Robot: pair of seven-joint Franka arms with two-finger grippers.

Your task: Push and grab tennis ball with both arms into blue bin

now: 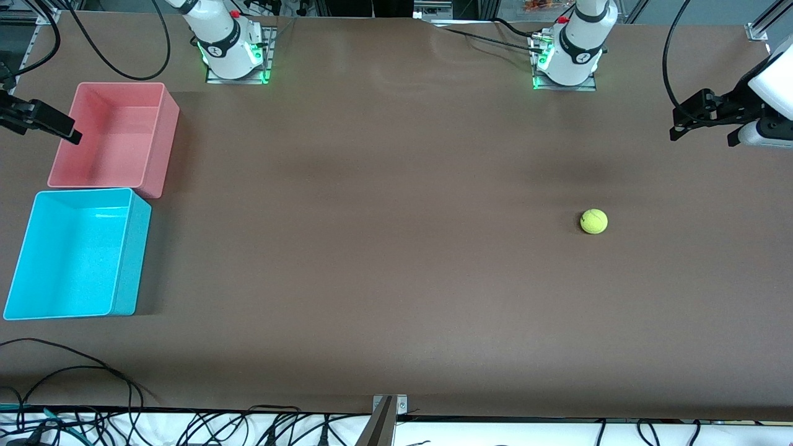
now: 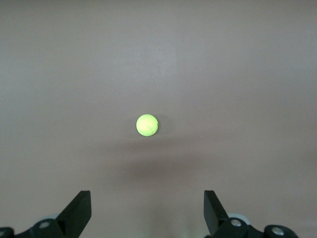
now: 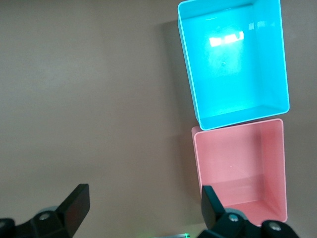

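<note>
The tennis ball (image 1: 593,221) lies alone on the brown table toward the left arm's end; it also shows in the left wrist view (image 2: 147,125). My left gripper (image 1: 681,127) hangs open and empty, raised at the table's left-arm end, apart from the ball; its fingers (image 2: 79,210) stand wide apart. The blue bin (image 1: 74,254) stands empty at the right arm's end, also in the right wrist view (image 3: 233,62). My right gripper (image 1: 68,133) is open and empty, raised over the pink bin's outer edge.
A pink bin (image 1: 114,136) of the same shape stands empty, touching the blue bin and farther from the front camera; it also shows in the right wrist view (image 3: 240,168). Cables lie along the table's front edge (image 1: 74,371).
</note>
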